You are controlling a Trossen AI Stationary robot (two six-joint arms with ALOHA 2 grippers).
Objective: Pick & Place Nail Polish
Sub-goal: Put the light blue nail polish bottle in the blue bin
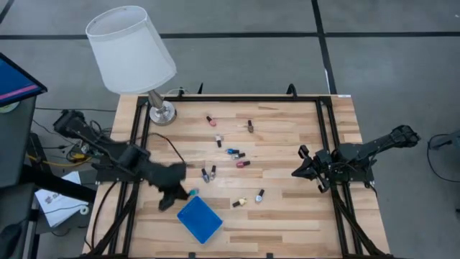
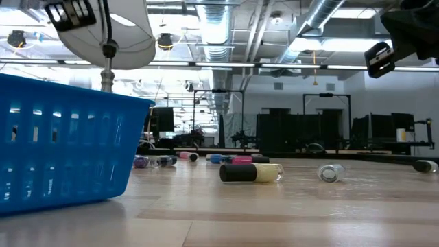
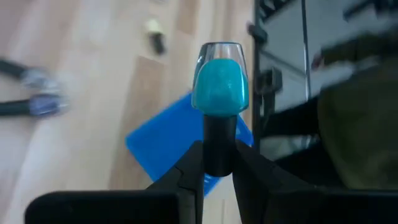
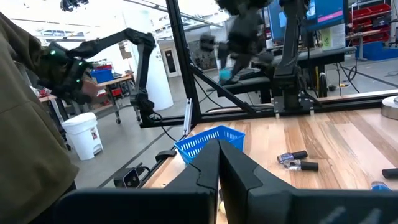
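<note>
**Left arm.** The left gripper (image 1: 171, 193) is clamped on the dark cap of a teal nail polish bottle (image 3: 219, 87), glass end pointing away from the wrist. In the high view the teal glass shows just beyond the fingertips, close to the near corner of the blue basket (image 1: 199, 219). In the left wrist view the basket lies directly past the held bottle, so the jaws appear to stand above its edge or just beside it; the motion blur does not allow a firmer reading. Judgement: this bottle is in transit and has not been released.

**Basket.** No bottle is visible inside it in the high view, and its slotted wall (image 2: 62, 147) hides the interior in the low view. Judgement: few or no bottles have been placed.

**Remaining bottles, all well clear of both sets of jaws.** About nine lie loose on the wooden table (image 1: 287, 216):
- a dark pair (image 1: 209, 173), beyond the left jaws toward the table centre;
- a red bottle (image 1: 210, 121) and another (image 1: 219, 141), farther out toward the lamp (image 1: 133, 54);
- a blue bottle (image 1: 231, 152) and a pink bottle (image 1: 243, 163), at centre;
- one bottle (image 1: 250, 126) toward the far edge;
- a yellow bottle (image 1: 239, 203) and a pale bottle (image 1: 259, 195), between the two grippers.

**Right arm.** The right gripper (image 1: 303, 162) waits at the table's right side, fingers together and holding nothing.

**Status.** Early stage: one bottle in hand, the rest left to collect.
</note>
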